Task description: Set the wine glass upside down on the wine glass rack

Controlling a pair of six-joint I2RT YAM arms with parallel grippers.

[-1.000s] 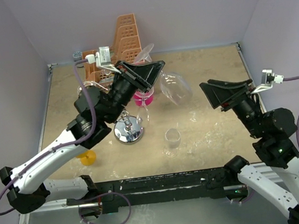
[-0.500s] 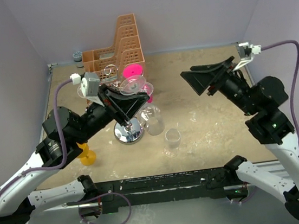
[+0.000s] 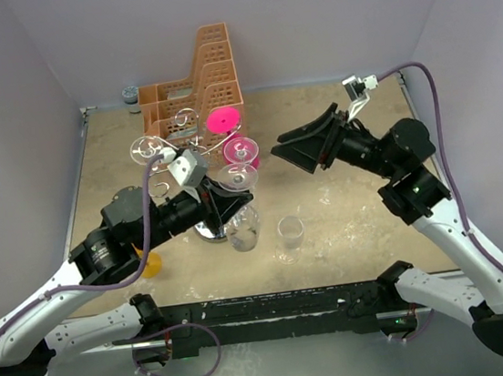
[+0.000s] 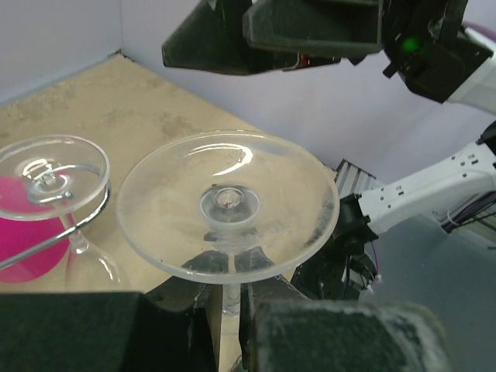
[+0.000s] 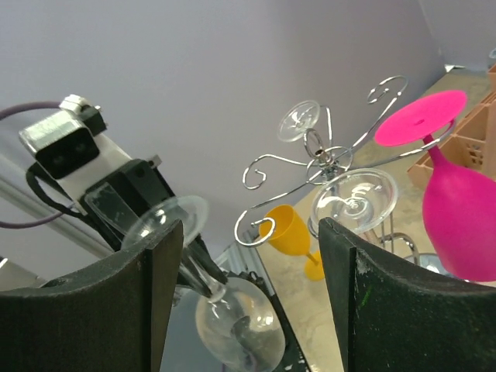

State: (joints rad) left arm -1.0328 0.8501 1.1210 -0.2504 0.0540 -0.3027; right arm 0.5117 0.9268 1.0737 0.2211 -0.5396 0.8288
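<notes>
Wine glass (image 4: 229,203): clear and upside down, foot uppermost and bowl hanging below, lifted off the table (image 3: 363,202) just on the near side of the rack
Left gripper (image 4: 229,304): fingers closed on the stem just under the foot, carrying the glass
Wine glass rack (image 3: 193,147): silver wire stand with curled arms; its chrome base is mostly hidden behind the left gripper, and the held glass is not yet hooked on any arm
On the rack: a pink glass (image 3: 222,118) and two clear ones, all foot-up; one hangs on a left arm (image 3: 147,147), and the other (image 4: 50,177) sits in a wire loop just beside the held foot, with a narrow gap between the two feet
In the way: that hanging clear glass and the pink bowl behind it fill the rack's side nearest the held foot
Right gripper (image 3: 297,148): raised to the right of the rack, fingers spread wide with nothing between them, pointing toward the rack
Orange basket (image 3: 193,85): perforated and stepped, behind the rack at the back wall; what its compartments hold cannot be told
Small stemmed glass: clear, upright on the table, right of the held bowl and apart from it
Yellow goblet (image 3: 148,263): upright, left of the rack base, partly hidden by the left arm
Jar (image 3: 131,94): small and dark, in the back left corner beside the basket
</notes>
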